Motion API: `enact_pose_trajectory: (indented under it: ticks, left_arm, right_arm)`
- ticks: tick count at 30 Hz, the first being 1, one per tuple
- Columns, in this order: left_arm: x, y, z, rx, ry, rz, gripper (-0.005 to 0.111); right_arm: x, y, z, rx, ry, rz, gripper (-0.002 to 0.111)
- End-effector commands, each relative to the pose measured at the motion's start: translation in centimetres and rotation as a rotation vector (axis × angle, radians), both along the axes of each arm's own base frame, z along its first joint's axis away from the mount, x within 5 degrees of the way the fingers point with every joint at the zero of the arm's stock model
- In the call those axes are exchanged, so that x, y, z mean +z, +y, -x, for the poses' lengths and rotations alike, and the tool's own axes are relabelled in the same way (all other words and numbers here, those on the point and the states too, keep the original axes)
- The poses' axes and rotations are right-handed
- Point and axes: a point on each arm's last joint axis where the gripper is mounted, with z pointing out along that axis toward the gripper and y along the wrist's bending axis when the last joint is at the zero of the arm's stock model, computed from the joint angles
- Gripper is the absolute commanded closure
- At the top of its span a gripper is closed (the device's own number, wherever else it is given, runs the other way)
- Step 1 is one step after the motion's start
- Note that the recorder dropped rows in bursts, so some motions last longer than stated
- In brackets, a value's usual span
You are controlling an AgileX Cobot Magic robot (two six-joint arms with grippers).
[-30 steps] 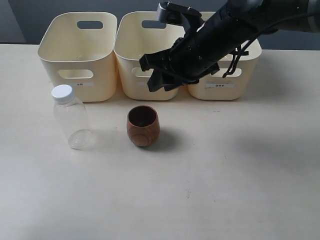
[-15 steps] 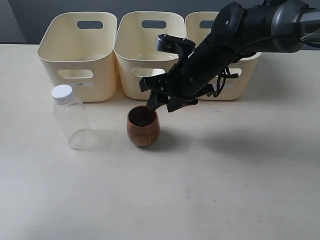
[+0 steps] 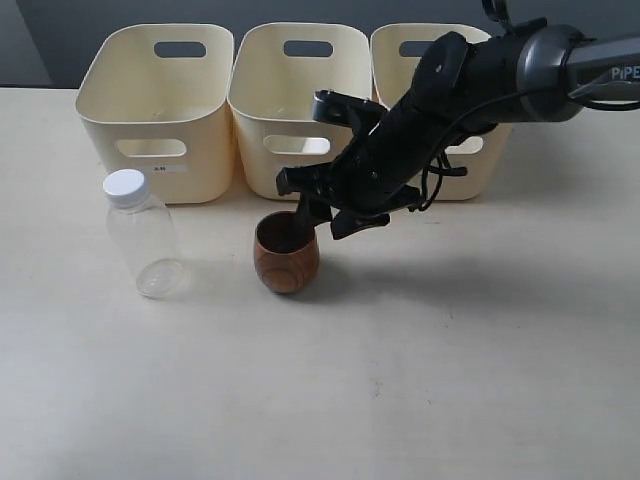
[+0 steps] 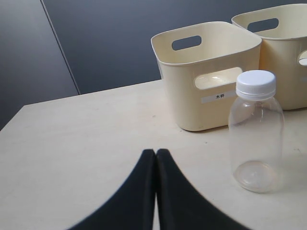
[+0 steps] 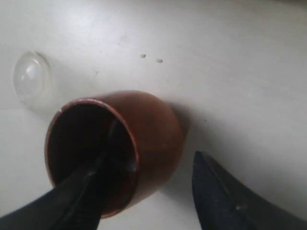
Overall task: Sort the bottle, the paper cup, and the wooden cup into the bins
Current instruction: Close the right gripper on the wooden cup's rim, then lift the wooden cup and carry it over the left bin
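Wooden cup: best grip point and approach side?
Pinch the rim wall from above, one finger inside the mouth and one outside. The wooden cup stands upright with its mouth open, and its rounded belly would likely slip out of a side pinch. The right tool straddles that wall, jaws apart.

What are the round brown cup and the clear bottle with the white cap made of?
The round brown cup looks like turned wood with a smooth satin finish: curved grain lines show on its side. The clear bottle seems thin glossy plastic, see-through, with a ridged white cap.
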Motion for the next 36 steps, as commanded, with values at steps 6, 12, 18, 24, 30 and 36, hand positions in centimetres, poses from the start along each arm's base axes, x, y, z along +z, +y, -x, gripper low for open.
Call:
enact_pose_trajectory:
  ticks: [6, 12, 18, 24, 30, 36]
  left_arm:
    - [0.0, 0.0, 0.0, -0.003, -0.004, 0.005, 0.107]
    - [0.0, 0.0, 0.0, -0.003, -0.004, 0.005, 0.107]
    - [0.0, 0.0, 0.0, -0.003, -0.004, 0.005, 0.107]
    - [0.0, 0.0, 0.0, -0.003, -0.004, 0.007, 0.107]
    - [0.0, 0.0, 0.0, -0.003, -0.004, 0.007, 0.107]
    - [0.0, 0.0, 0.0, -0.003, -0.004, 0.007, 0.107]
  right_arm:
    - [0.0, 0.1, -0.2, -0.021, -0.022, -0.010, 0.056]
    - [-1.4, 0.9, 0.0, -0.025, 0.015, -0.014, 0.056]
    - [-2.0, 1.9, 0.3, -0.019, -0.005, -0.011, 0.065]
    - [-2.0, 1.9, 0.2, -0.014, -0.022, -0.003, 0.108]
    - [-0.7, 2.0, 0.2, 0.003, -0.049, -0.015, 0.108]
    - [4.0, 2.8, -0.2, -0.003, -0.133, -0.110, 0.108]
